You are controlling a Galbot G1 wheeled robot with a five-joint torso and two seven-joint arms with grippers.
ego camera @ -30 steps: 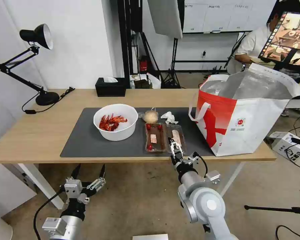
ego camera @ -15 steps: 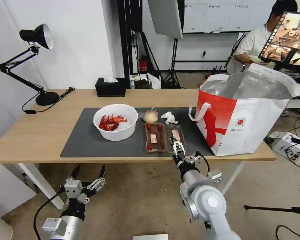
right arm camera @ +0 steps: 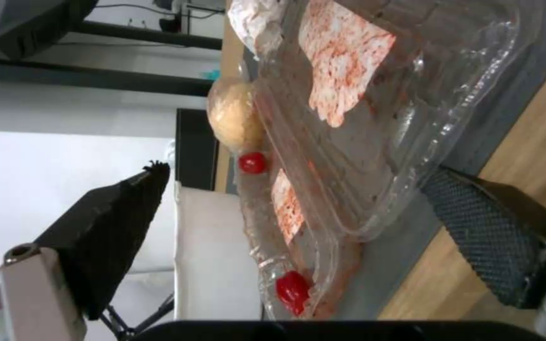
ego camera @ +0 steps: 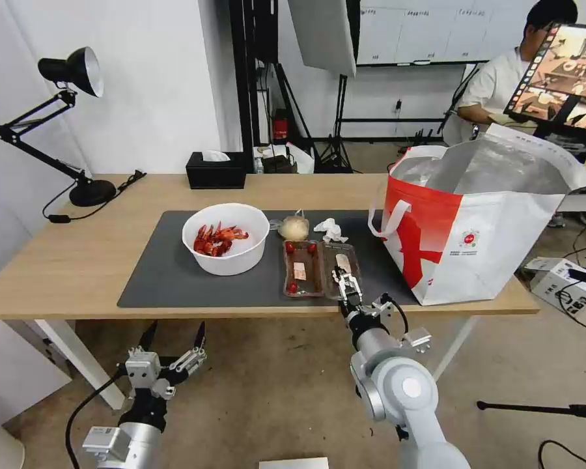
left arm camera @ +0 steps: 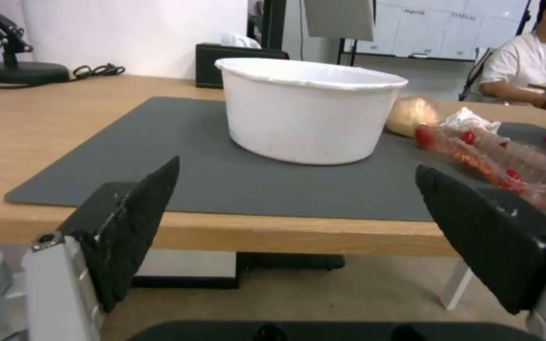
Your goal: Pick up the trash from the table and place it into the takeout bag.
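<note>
Reaching over the near edge of the counter (ego camera: 78,260), I have my right pincer (ego camera: 346,286) at the front end of the clear hinged tray (ego camera: 319,268), its jaws spread wide with one finger (right arm camera: 105,232) above the tray and the other beneath its near rim, against the dark mat (ego camera: 169,273). Nothing is clamped yet; the tray sits between the fingers, flat on the mat, untouched as far as I can judge. My left pincer (ego camera: 172,342) is held level in front of the counter's front edge, jaws wide apart and empty, facing the white bowl (left arm camera: 308,109).

By my reckoning the job has barely started. All four pieces of trash lie on the mat: the bowl with its red crayfish shells (ego camera: 218,240), the beige bagged lump (ego camera: 294,228) just behind the tray, the crumpled tissue (ego camera: 331,229) beside that lump, and the tray itself with food scraps. The takeout bag (ego camera: 475,228) stands open on the counter's right end, close to the tray; I cannot see whether anything is inside. Everything remains to be carried over.
</note>
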